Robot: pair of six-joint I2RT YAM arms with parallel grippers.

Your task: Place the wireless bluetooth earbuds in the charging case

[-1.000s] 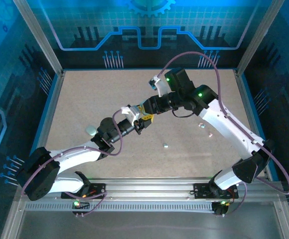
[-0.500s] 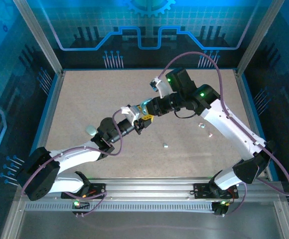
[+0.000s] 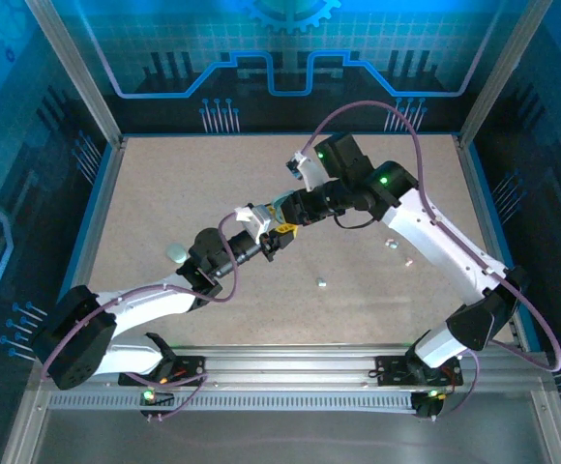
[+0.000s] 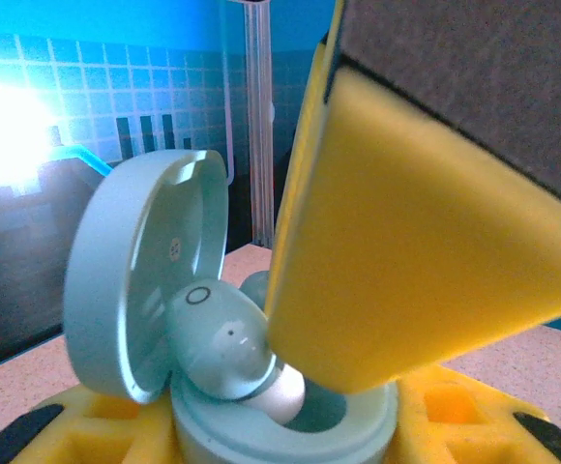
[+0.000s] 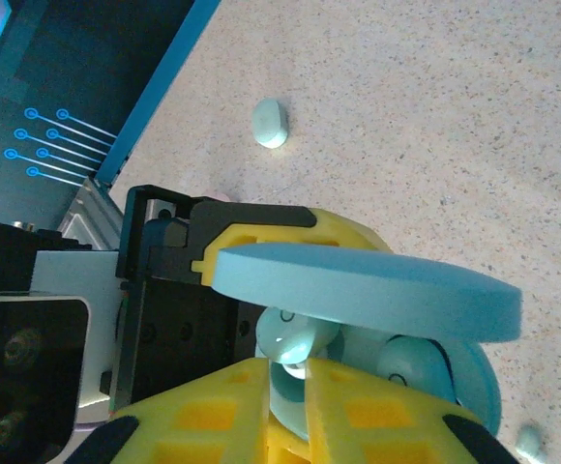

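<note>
Two arms meet over the middle of the desk (image 3: 164, 184). The left pincer (image 3: 277, 238) is clamped on the base of the open charging case (image 4: 145, 290), whose lid stands up at 9 o'clock in the left wrist view. The right pincer (image 5: 288, 367) is pinched almost closed on one earbud (image 4: 230, 350). The bud is tilted, its white tip dipping into the case's well, and it is not seated flush. A spare case (image 3: 175, 253) lies at 9 o'clock of the pincers, and loose earbuds (image 3: 321, 283) lie at 5 and 4 o'clock.

Done well, I judge, this step means turning the bud until it lines up with its well, then pushing gently straight in. The right pincer should let go only once the bud sits level, its yellow finger kept off the lid.

The left arm (image 3: 155, 304) lies low, stretched toward 1 o'clock. The right arm (image 3: 435, 237) rises toward 11 o'clock, elbow high, wrist folded back toward 8 o'clock.
</note>
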